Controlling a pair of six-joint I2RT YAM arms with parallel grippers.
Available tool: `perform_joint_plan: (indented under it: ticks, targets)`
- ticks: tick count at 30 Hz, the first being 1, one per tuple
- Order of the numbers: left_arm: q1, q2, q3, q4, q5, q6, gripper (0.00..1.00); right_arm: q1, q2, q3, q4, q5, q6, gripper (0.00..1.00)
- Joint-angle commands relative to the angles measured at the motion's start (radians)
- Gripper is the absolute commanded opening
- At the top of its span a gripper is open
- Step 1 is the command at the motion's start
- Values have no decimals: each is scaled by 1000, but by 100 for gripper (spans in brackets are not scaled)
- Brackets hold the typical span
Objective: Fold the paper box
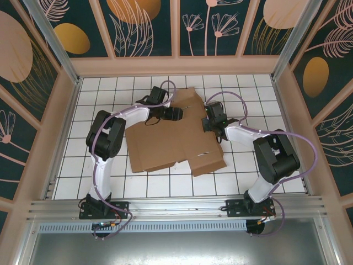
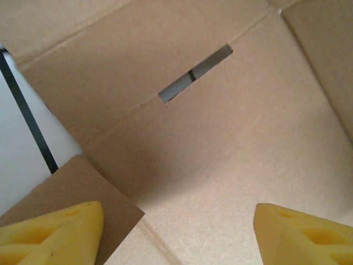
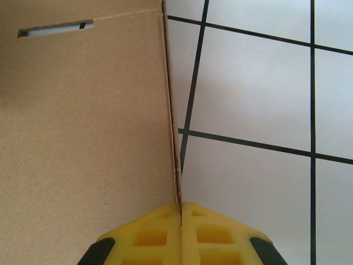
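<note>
Trouble starts on my left: the left gripper [image 1: 174, 114] hangs over the far-left part of the box [image 1: 176, 146], jaws apart with nothing between them. In the wrist view one finger [image 2: 52, 234] sits right beside a loose flap corner [image 2: 83, 193]. If I come down there I could snag and crumple that corner instead of bending along a crease, or shove the sheet toward the left edge of the worktop [image 1: 110, 176]. The box lies spread out and not yet folded about the middle of the worktop, nearer the far edge than the near one. On my right, the right gripper [image 1: 209, 124] is at the box's right edge with its jaws pressed together. The wrist view shows the cardboard edge running straight into the seam between them, so I judge that edge is pinched. It is a thin hold: lifted or swung too fast, the edge may slip out, tear, or bend off its crease. With my left not pinning the sheet, the whole box may simply drag along. My arms are close together over it and could knock each other. Count: one box, two grippers, one slot [image 2: 196, 73] under my left wrist and one cut [image 3: 55, 27] by my right. Whether those two are the same opening I cannot tell.
</note>
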Motion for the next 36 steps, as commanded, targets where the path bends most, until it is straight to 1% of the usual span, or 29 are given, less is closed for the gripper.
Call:
perform_joint_plan:
  ticks: [1, 2, 6, 10, 12, 15, 18, 22, 26, 30, 33, 36]
  targets:
    - [0, -2, -32, 18, 37, -18, 68, 7, 7, 1, 39, 3, 19, 0]
    - [0, 6, -39, 26, 41, -23, 66, 7, 9, 2, 41, 2, 18, 0]
    - [1, 37, -48, 48, 37, -46, 65, 7, 17, -2, 51, -6, 19, 0]
    - [0, 70, -39, 44, 29, -68, 67, 7, 15, 0, 52, -19, 21, 0]
    - [0, 50, -50, 64, 26, -72, 68, 7, 5, -10, 67, -20, 8, 0]
    - [0, -17, -73, 130, 14, -85, 75, 7, -15, -30, 99, -22, -17, 0]
    - [1, -80, -53, 172, -4, -99, 83, 7, -34, -54, 133, -24, -35, 0]
    - [0, -61, 92, 125, 14, -108, 93, 12, -51, -83, 181, -29, -58, 0]
    - [-1, 11, 247, 76, 57, -135, 97, 25, -56, -104, 210, -21, -68, 0]
    - [-4, 95, 408, 12, 72, -130, 98, 49, -56, -113, 224, -4, -94, 0]
    - [-4, 161, 512, -4, 112, -110, 95, 57, -48, -113, 226, -2, -101, 0]
    - [-4, 263, 675, -81, 156, -86, 93, 59, -43, -107, 225, -4, -100, 0]
